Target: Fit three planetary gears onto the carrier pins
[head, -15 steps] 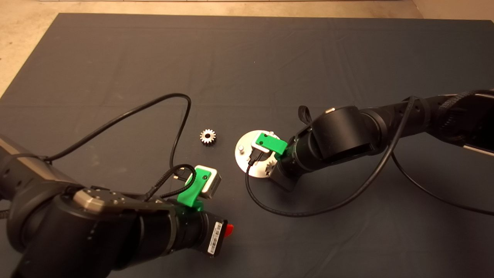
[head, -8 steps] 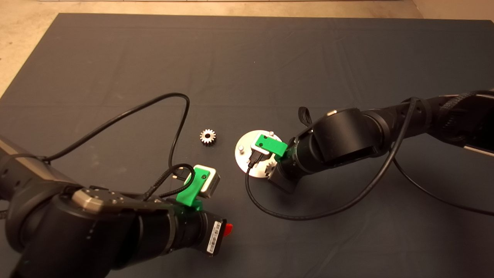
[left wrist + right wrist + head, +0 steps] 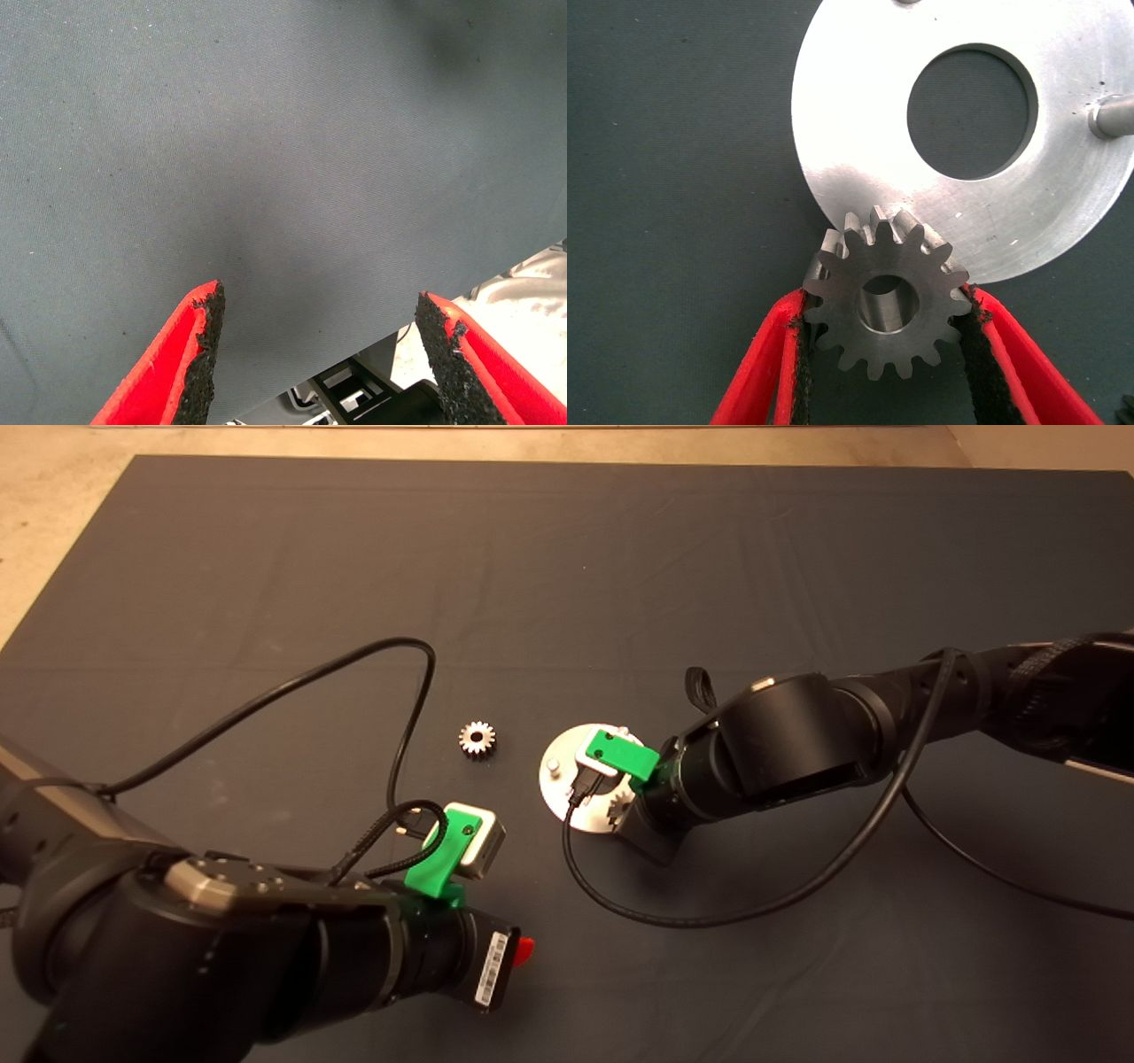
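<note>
Landmark: the round silver carrier plate [image 3: 580,779] on the dark mat [image 3: 567,558].

We find the right gripper [image 3: 881,354] over the plate's near edge, the rim closest to the robot, its arm reaching in from the right. Its red fingers [image 3: 766,363] are clamped on one planetary gear [image 3: 881,297], pads pressed to the teeth on both sides. In the right wrist view the gear overlaps the plate's rim, and something silvery shows through its bore; we cannot tell whether it is seated on a pin. One bare carrier pin [image 3: 1112,115] stands at the plate's edge beyond the central hole [image 3: 973,111]. From above we see another bare pin [image 3: 554,765] on the plate's left side.

A second gear [image 3: 477,739] lies flat on the mat just left of the plate, apart from it.

The left gripper [image 3: 319,354] hangs near the mat, left of the plate and nearer the robot, fingers spread apart with nothing between them.

A third gear we cannot locate.
</note>
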Robot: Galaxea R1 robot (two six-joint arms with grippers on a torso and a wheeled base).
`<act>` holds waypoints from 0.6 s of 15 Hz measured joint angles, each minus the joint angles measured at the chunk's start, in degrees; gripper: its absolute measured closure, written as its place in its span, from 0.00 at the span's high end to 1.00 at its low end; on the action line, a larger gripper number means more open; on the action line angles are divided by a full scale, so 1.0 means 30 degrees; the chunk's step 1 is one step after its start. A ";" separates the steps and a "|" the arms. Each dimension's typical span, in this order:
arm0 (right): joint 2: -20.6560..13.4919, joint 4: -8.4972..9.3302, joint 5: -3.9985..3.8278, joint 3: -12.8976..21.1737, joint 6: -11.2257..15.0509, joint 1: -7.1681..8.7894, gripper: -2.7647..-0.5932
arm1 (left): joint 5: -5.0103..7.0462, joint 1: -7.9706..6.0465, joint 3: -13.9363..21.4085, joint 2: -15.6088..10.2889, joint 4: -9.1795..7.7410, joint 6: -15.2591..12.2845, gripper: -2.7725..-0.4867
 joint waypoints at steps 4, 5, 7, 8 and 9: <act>-0.0045 -0.0065 0.0020 0.0000 0.0001 -0.0008 0.17 | 0.0000 0.0000 0.0000 -0.0090 0.0008 0.0000 0.44; -0.0065 -0.0179 0.0012 0.0000 0.0001 -0.0053 0.17 | 0.0000 0.0000 0.0000 -0.0139 0.0016 0.0000 0.44; -0.0093 -0.0423 0.0008 0.0000 -0.0005 -0.0126 0.17 | 0.0000 0.0000 0.0000 -0.0184 0.0016 0.0000 0.44; -0.0097 -0.0581 0.0010 0.0000 -0.0007 -0.0163 0.17 | -0.0001 0.0000 0.0000 -0.0184 0.0008 0.0000 0.44; -0.0102 -0.0654 0.0008 0.0000 -0.0006 -0.0166 0.17 | 0.0000 0.0000 0.0000 -0.0184 0.0016 0.0000 0.44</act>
